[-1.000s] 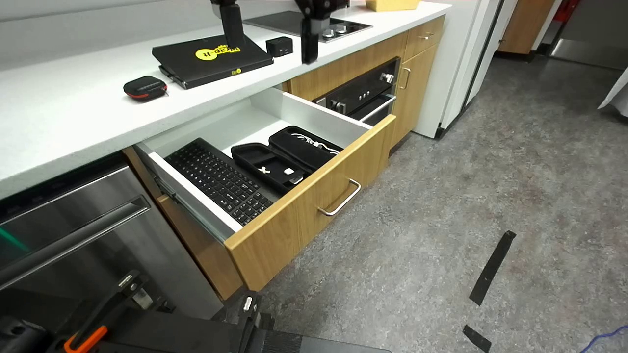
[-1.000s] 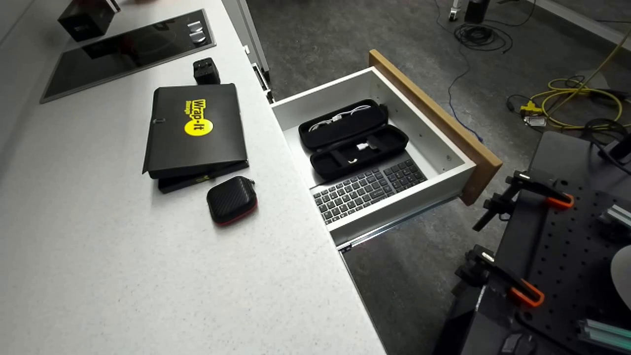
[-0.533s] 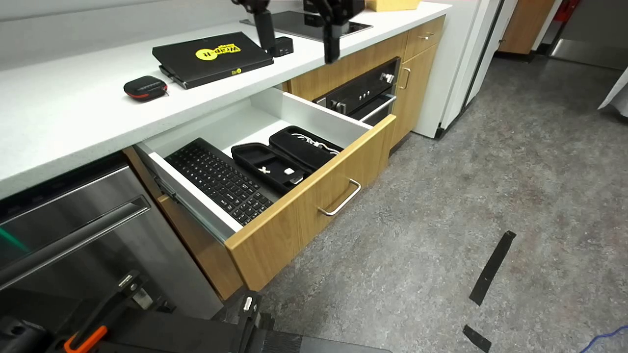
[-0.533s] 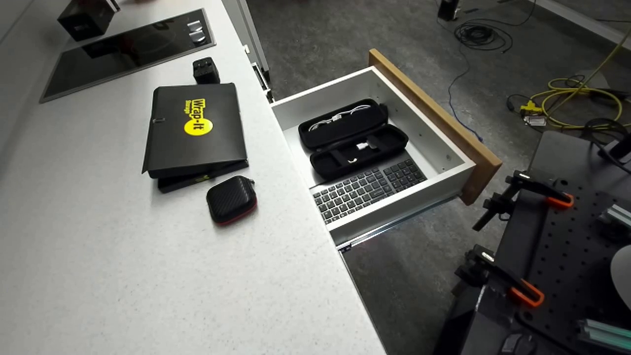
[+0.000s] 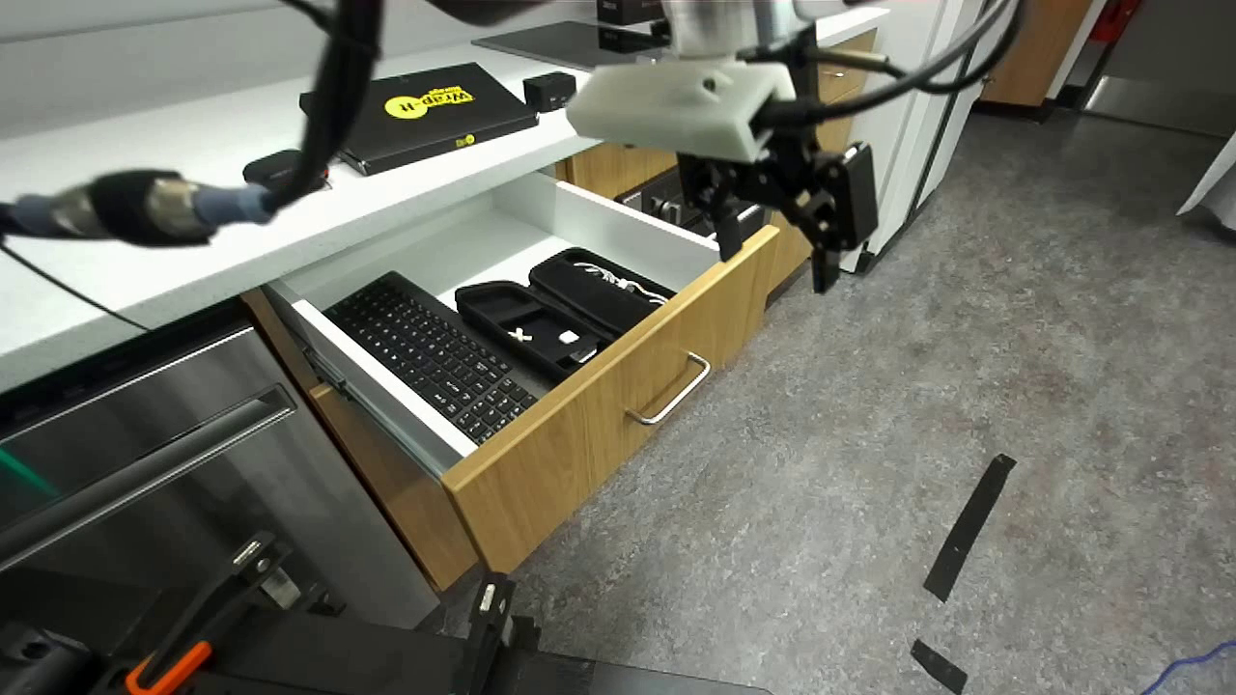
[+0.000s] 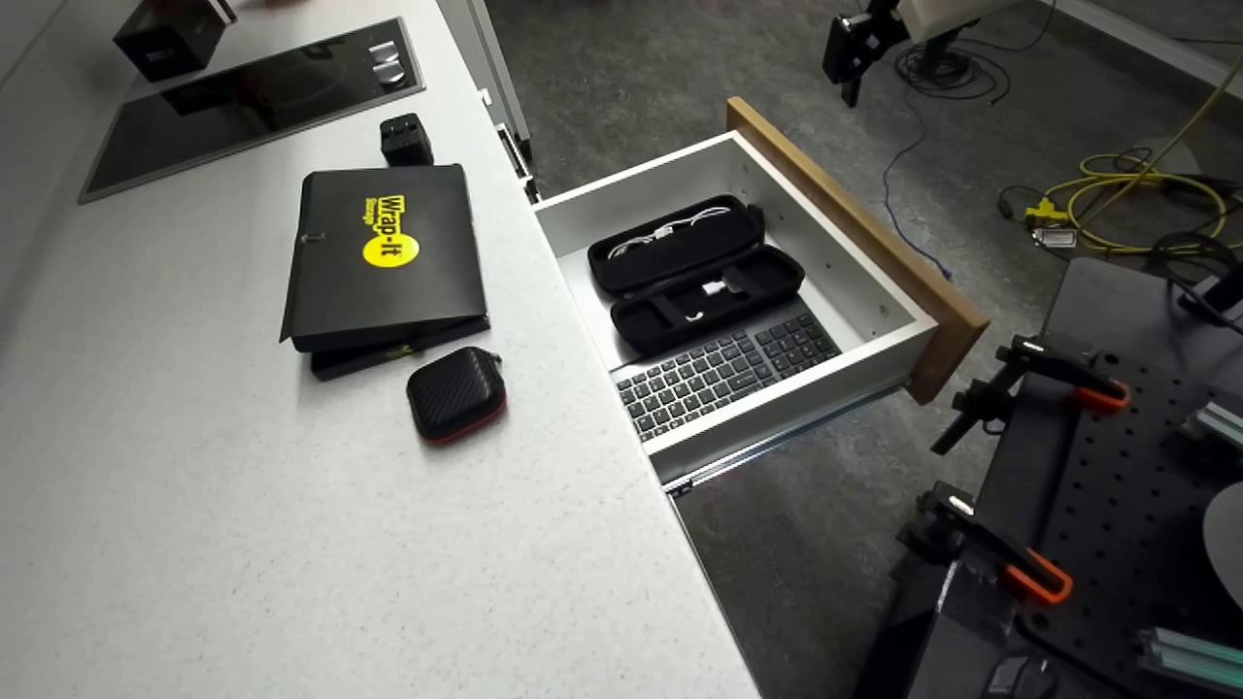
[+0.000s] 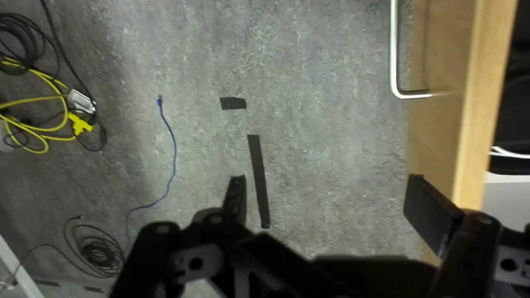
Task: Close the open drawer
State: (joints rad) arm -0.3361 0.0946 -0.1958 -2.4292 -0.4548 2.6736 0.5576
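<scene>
The drawer (image 5: 570, 454) stands open beneath the white surface (image 6: 291, 544), its oak-coloured front (image 6: 844, 209) well out over the grey floor (image 5: 869, 386) and its silver handle (image 7: 393, 49) facing outward. Inside lie a black keyboard (image 6: 728, 374) and, just beside it, an open black case (image 6: 699, 254) holding white cables (image 6: 664, 232). The fingers (image 7: 432, 215) are spread wide and point downward near one end of the drawer's front; in the wrist view one of them overlaps the front's top edge, the other shows against the floor beside a strip of black tape (image 7: 258, 182). In an exterior view, floor shows between the front and the one finger (image 6: 851, 87) in sight. A steel appliance (image 5: 309, 483) sits next to the drawer. On the surface rest a black box (image 6: 379, 282) with yellow Wrap-It lettering, a small red-trimmed case (image 6: 456, 393) and a black cube (image 6: 406, 144) near the cooktop (image 6: 272, 102).
</scene>
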